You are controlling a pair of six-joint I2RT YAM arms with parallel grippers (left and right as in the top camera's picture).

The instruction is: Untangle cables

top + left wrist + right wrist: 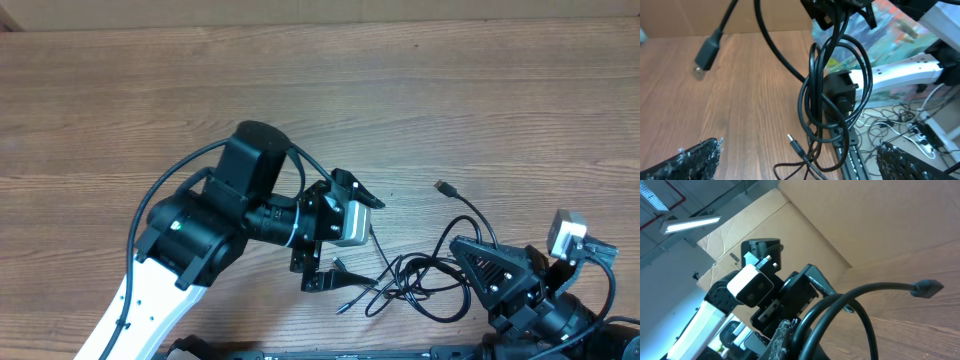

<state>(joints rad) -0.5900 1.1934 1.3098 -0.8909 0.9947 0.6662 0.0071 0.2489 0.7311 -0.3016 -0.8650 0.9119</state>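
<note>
Cables (811, 85), seemingly limp and light, are dangling from the pinching right jaws, offering loops between the spread left jaws.

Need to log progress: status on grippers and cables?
Left gripper open, facing the tangle. Right gripper shut on the cables, loops knotted together. One plug end sticks out free; nothing seen blocking.

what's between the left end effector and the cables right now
nothing visible: the left end effector is open and faces the cables, which hang in a tangle from the shut right end effector. only bare table shows in between.
</note>
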